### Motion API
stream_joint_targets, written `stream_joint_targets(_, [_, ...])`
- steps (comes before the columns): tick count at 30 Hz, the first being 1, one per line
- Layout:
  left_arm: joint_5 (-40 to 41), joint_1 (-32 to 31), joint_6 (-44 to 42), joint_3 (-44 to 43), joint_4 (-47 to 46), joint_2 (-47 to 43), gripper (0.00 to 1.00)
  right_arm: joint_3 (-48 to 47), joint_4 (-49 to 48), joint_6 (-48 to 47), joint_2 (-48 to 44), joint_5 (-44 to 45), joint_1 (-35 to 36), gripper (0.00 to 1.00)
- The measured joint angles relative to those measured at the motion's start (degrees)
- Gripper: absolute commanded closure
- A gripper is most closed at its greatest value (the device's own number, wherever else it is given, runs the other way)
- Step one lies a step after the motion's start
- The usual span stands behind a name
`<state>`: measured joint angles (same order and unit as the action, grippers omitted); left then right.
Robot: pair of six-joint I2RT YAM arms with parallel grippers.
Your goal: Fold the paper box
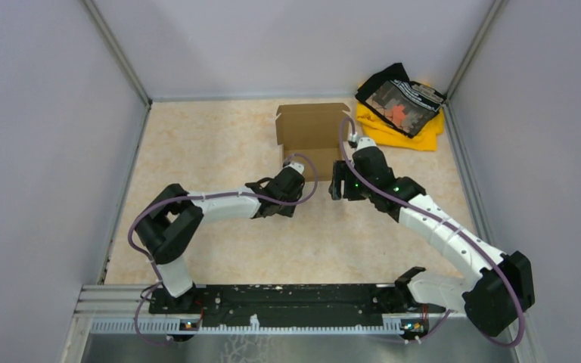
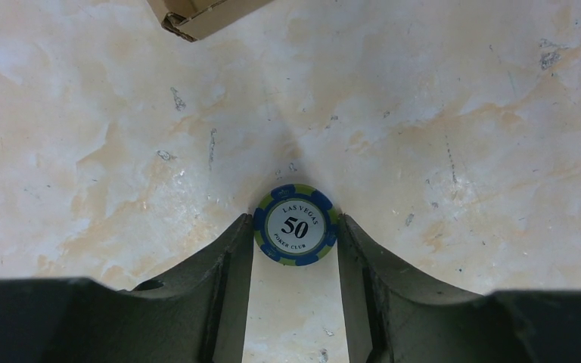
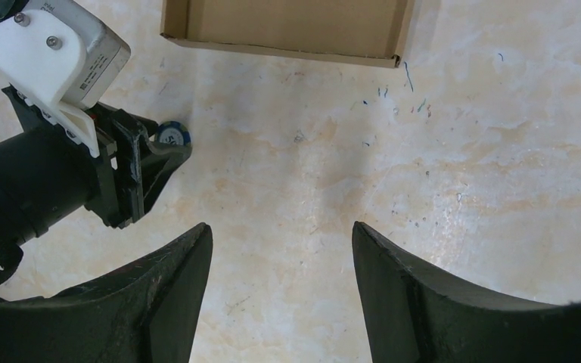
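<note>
Dark, curved left pincer (image 2: 296,221) clamps a round, blue-rimmed poker chip (image 2: 296,225) near the corrugated paper box (image 1: 312,128) corner; right pincer (image 3: 281,227) gapes over open marbled desk (image 3: 461,151).

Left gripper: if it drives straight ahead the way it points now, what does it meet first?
The poker chip, lying on the table right between the left gripper's fingertips. Past it the table looks bare; the paper box corner sits off that line, though depth is unclear.
</note>
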<state>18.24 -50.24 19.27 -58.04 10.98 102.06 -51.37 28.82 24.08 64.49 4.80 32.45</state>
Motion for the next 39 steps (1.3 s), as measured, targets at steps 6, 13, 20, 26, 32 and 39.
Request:
stream_joint_targets(6, [1.2,-0.2,0.2,-0.5,0.0,0.5,0.51,0.0,0.0,0.0,0.0,0.0,-0.1,0.33])
stream_joint_targets(13, [2.3,-0.1,-0.5,-3.9,-0.6,3.5,0.51,0.0,0.8,-0.5,-0.1,0.1,-0.9,0.33])
stream_joint_targets(20, [2.1,0.8,-1.4,-6.2,-2.7,6.0,0.51,0.0,1.2,-1.2,-0.4,0.0,-1.9,0.33])
stream_joint_targets(26, [1.4,1.5,-2.0,-7.3,-3.1,6.8,0.51,-0.1,1.3,-1.8,-0.4,0.0,-2.7,0.33])
stream_joint_targets(32, [1.2,1.7,-2.4,-7.7,-2.8,6.9,0.51,-0.1,1.3,-2.0,-0.4,-0.2,-3.0,0.33])
stream_joint_targets(39, [1.2,1.7,-2.4,-7.8,-2.6,6.9,0.51,-0.1,1.3,-2.0,-0.4,-0.4,-3.0,0.33])
